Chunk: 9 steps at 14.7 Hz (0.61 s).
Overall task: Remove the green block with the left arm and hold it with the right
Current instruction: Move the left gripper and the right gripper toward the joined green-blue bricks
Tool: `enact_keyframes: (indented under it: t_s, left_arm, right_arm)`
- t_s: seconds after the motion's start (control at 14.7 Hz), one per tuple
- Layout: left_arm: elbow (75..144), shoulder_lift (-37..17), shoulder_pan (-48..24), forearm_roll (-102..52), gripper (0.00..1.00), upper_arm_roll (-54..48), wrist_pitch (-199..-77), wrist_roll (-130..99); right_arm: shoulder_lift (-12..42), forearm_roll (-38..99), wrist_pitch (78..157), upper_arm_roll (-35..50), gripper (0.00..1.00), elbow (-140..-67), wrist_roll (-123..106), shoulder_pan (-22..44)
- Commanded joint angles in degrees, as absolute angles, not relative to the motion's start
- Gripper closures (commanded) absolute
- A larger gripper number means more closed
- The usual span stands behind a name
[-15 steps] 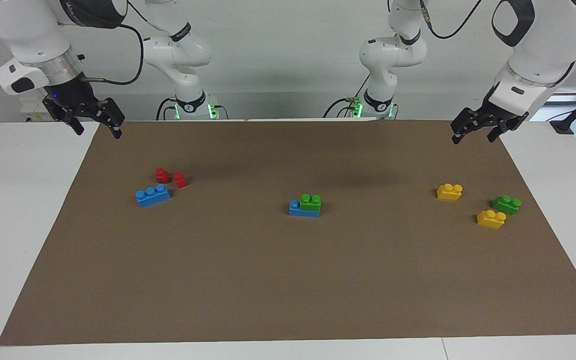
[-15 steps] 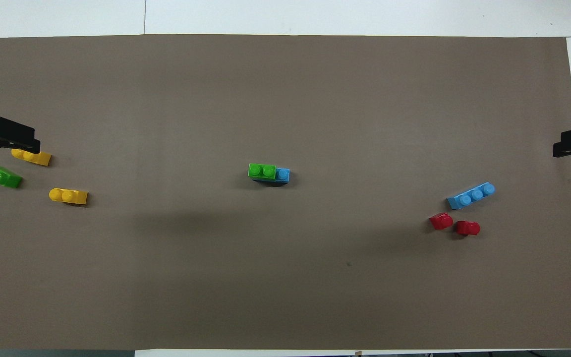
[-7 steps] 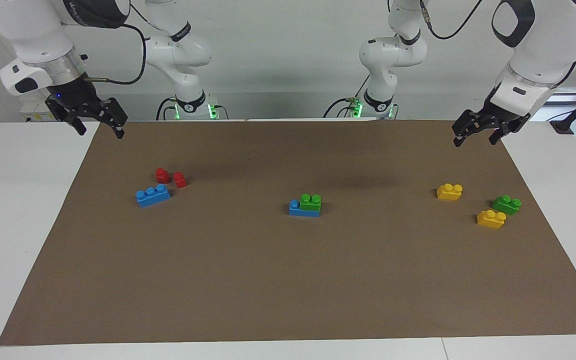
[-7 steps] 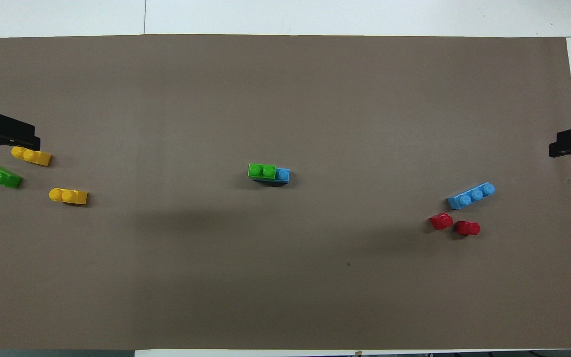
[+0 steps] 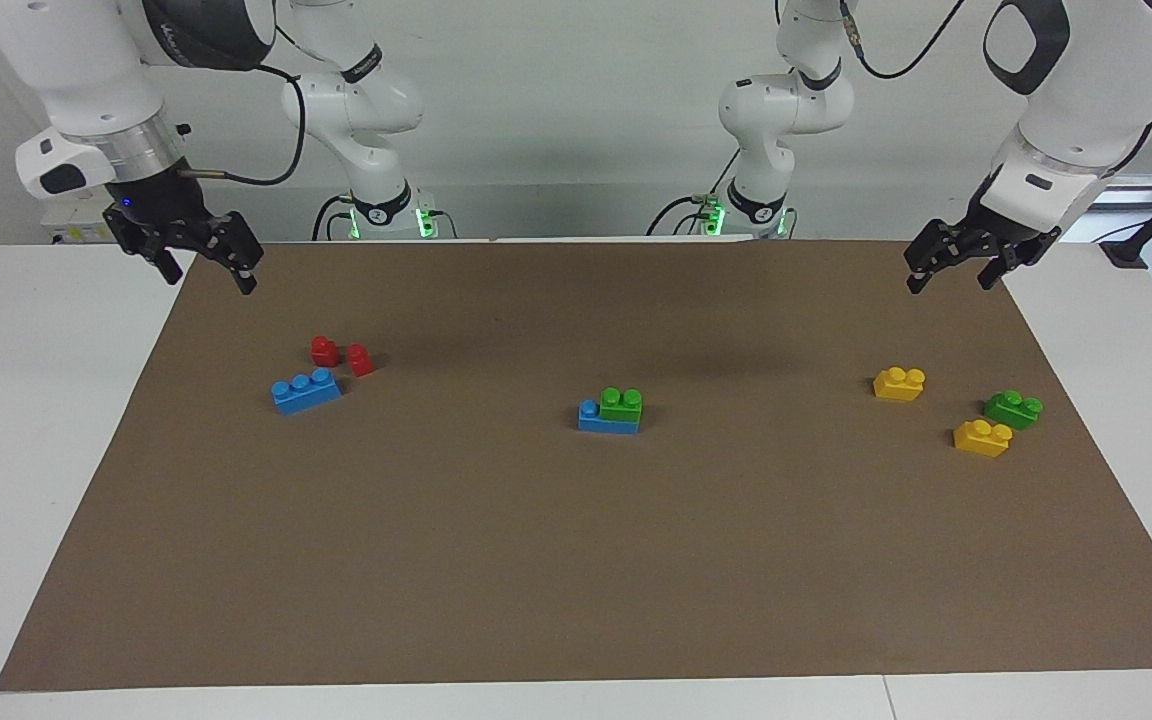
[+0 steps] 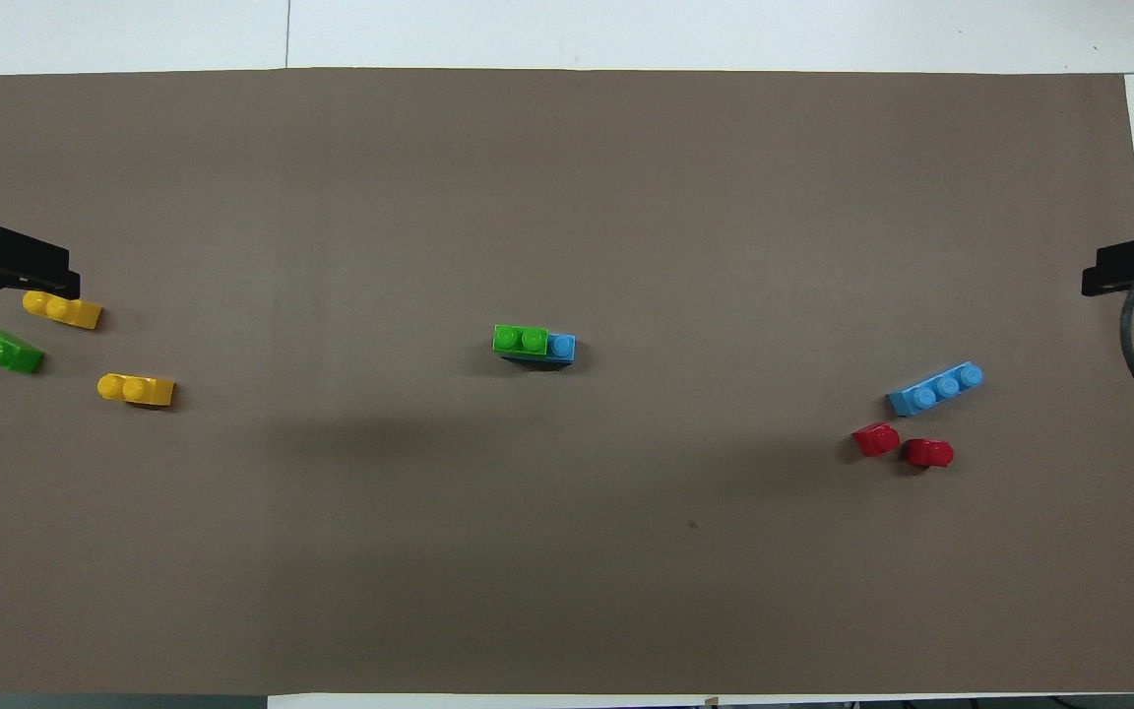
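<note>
Sitting in the middle of the brown mat (image 5: 576, 560) is the green block (image 5: 622, 404). It is stuck on top of a blue block (image 5: 607, 421), at the end of it toward my left arm's side, and one blue stud pokes up beside it.

My left gripper (image 5: 954, 270) hangs in the air over the mat's left side. Its fingers (image 5: 913, 281) are spread apart and hold nothing. The green block is well apart from them, out toward the middle of the tabletop (image 5: 36, 400).

My right gripper (image 5: 208, 272) hangs over the other side of the mat, right at its edge. Its fingers (image 5: 246, 281) are spread apart too, and they are empty. The green block is well apart from them as well. It lies about halfway between my two grippers.

Toward my left arm's end lie two yellow blocks (image 5: 899, 383) (image 5: 982, 437) and a darker green block (image 5: 1013, 409) beside them. In the overhead view my left gripper (image 6: 6, 268) covers a bit of one yellow block (image 6: 63, 310).

Toward my right arm's end lie a long blue block (image 5: 306, 390) with three studs and two small red blocks (image 5: 324, 350) (image 5: 361, 360) just beside it, nearer to me.
</note>
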<state>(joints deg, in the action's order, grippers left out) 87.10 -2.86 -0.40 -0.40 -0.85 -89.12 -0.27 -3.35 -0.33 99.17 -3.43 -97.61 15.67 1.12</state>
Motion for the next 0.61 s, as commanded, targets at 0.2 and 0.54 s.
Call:
enact_keyframes:
  t_s: [0.2, 0.54]
  left_arm:
    - [87.0, -3.0, -0.8, 0.0, 0.00, -0.9, -89.7, -0.4]
    - [90.2, -1.9, -1.1, -0.1, 0.00, -1.4, -92.4, -5.6]
  right_arm:
    - [-3.4, 0.0, 112.0, -3.1, 0.00, -106.3, 47.2, 9.4]
    - [2.4, 12.6, 115.9, -3.1, 0.00, -106.7, 60.7, 12.0]
